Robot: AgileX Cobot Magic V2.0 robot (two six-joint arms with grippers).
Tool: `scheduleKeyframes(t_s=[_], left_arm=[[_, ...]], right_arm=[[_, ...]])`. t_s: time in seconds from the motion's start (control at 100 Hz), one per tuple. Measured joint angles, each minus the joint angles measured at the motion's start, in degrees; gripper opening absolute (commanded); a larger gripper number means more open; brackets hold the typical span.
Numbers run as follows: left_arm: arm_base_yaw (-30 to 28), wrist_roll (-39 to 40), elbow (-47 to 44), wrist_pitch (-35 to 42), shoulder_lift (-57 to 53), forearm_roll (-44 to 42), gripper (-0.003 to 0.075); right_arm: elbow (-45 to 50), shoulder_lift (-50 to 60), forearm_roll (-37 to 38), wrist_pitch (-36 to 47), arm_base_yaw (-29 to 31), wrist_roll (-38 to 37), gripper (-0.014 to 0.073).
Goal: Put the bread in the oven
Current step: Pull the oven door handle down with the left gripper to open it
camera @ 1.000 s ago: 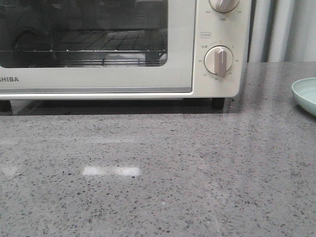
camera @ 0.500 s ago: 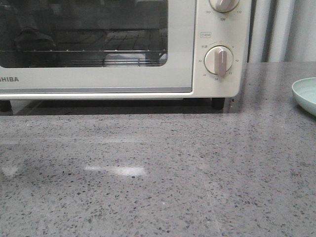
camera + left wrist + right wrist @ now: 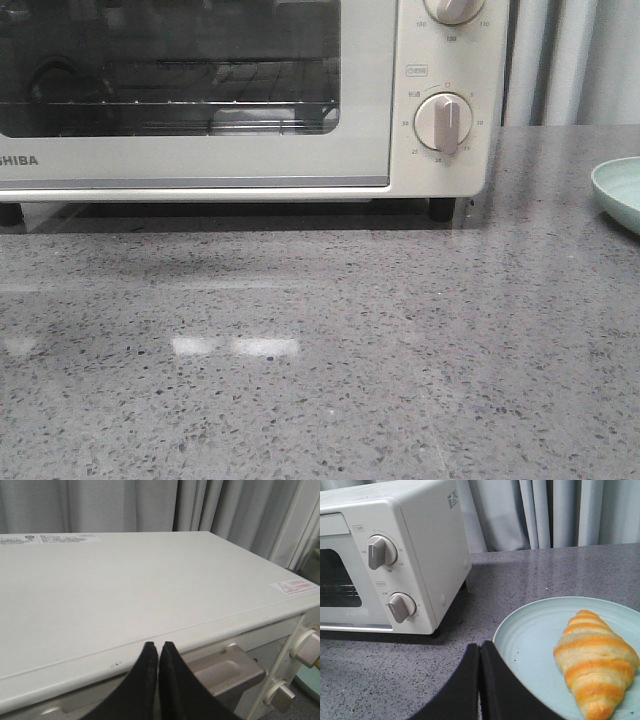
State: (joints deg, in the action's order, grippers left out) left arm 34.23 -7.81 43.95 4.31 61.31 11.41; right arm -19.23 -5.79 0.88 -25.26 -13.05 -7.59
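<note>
Resting on a pale blue plate (image 3: 535, 645) right of the oven (image 3: 250, 160), the bread (image 3: 594, 661) lies untouched on the grey tabletop (image 3: 320, 350). Both tools, left tool (image 3: 158, 652) by the oven's top front edge and right tool (image 3: 480, 655) beside the plate, look clenched and empty.

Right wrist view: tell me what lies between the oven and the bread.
Bare grey counter, then the plate's pale rim; nothing else separates the oven from the bread, as the right wrist view shows.
</note>
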Motion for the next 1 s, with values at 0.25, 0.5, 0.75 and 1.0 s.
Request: scheduleKeyframes(t_s=[0.25, 0.5, 0.75, 1.0], left_arm=[[0.11, 0.0, 1.96, -4.31, 1.87, 0.0, -0.0021], [0.19, 0.0, -0.04, -6.2, -0.16, 0.22, -0.0021], [0.46, 0.0, -8.88, -5.04, -10.28, 5.03, -0.0021], [0.69, 0.0, -15.96, -14.68, -24.82, 11.62, -0.0021]], right_arm=[[0.0, 0.0, 0.0, 1.01, 0.0, 0.0, -0.0076], [0.0, 0.0, 0.0, 2.18, 0.0, 0.0, -0.0076], [0.0, 0.0, 0.0, 2.33, 0.0, 0.0, -0.0076], [0.0, 0.0, 0.0, 2.33, 0.0, 0.03, -0.0076]])
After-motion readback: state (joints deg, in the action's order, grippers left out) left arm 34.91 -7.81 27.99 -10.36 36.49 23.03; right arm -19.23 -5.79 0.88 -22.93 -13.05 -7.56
